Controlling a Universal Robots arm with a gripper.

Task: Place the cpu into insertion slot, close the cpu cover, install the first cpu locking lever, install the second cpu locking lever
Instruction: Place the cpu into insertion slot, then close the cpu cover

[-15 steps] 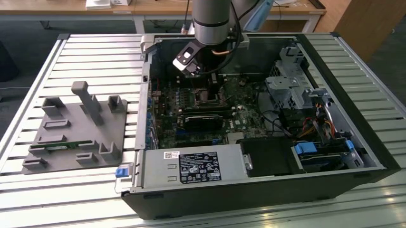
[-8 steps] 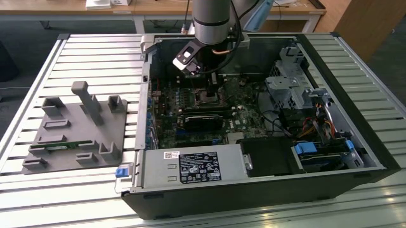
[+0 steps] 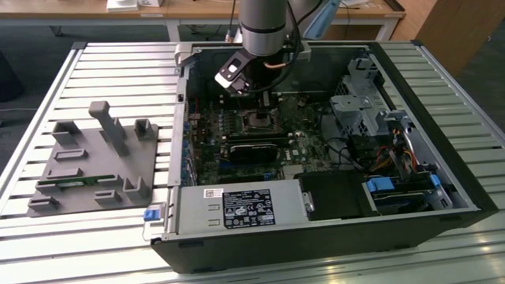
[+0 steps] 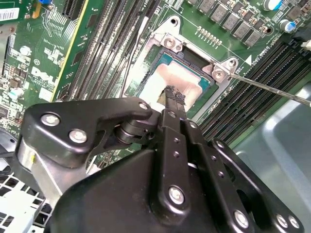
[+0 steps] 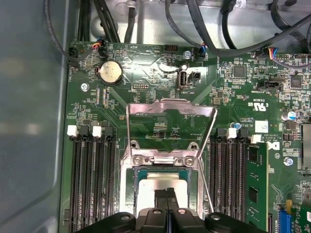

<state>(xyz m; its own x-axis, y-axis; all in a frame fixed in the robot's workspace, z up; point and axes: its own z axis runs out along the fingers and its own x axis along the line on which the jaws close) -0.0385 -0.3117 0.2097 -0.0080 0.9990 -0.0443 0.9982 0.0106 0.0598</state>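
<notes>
Closest in both wrist views is the black linkage gripper (image 4: 171, 93) (image 5: 167, 193), its two fingers pressed together with nothing between them. The tips sit over the cpu (image 4: 163, 80) (image 5: 163, 180), a flat square chip with a dull silver top; whether they touch it is hard to judge. The cpu lies flat in the insertion slot (image 4: 189, 60), a dark square socket with a silver rim on the green motherboard (image 5: 233, 97).

Past the chip, the cpu cover (image 5: 170, 103), a thin silver frame with a large cut-out, stands raised off its hinge, free edge toward the round silver coin cell (image 5: 110, 72). A thin silver locking lever (image 4: 272, 90) runs out from a socket corner, long axis slanting over the long black memory slots (image 5: 92, 179) flanking the socket.

In the exterior view, the socket sits toward the far edge of the open black computer case (image 3: 316, 236); a grey moulded fixture plate (image 3: 87, 171) lies well apart, on the exterior view's left.
</notes>
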